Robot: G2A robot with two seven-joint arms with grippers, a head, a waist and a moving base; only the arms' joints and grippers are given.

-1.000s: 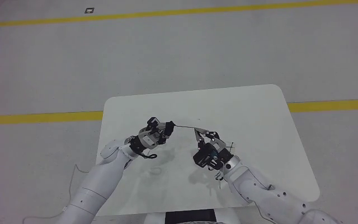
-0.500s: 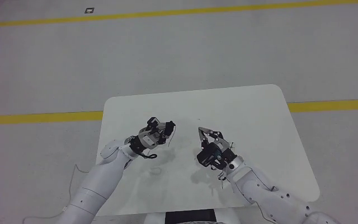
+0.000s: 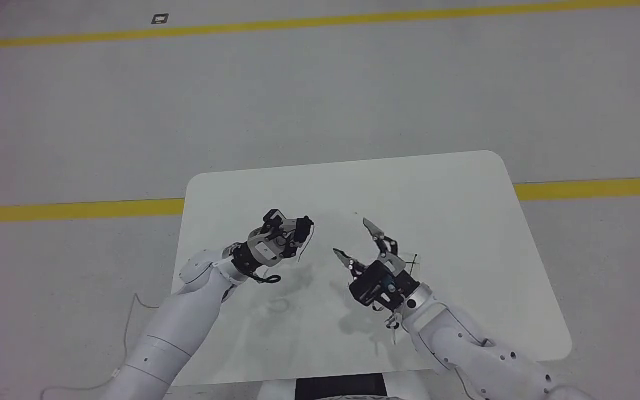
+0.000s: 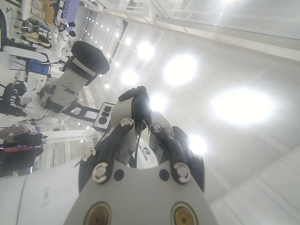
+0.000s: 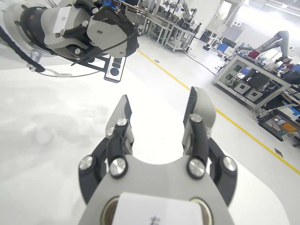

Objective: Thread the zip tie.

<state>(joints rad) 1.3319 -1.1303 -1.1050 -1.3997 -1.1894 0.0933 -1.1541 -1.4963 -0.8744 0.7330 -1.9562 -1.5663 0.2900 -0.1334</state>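
Note:
My left gripper is held above the left middle of the white table, shut on a thin black zip tie. In the left wrist view the zip tie runs down between the closed fingers. The strap bends back along the gripper toward its wrist. My right gripper hangs a short way to the right of the left one, open and with nothing between its fingers. In the right wrist view the left gripper is up ahead, pointing toward the open right gripper.
The white table has rounded corners, and its surface lies bare below both grippers. A yellow floor line runs past the table's far side.
The right gripper let go of the zip tie's free end and opened wide. The strap, stretched between both grippers before, sprang back to the left gripper. The left arm stayed put.

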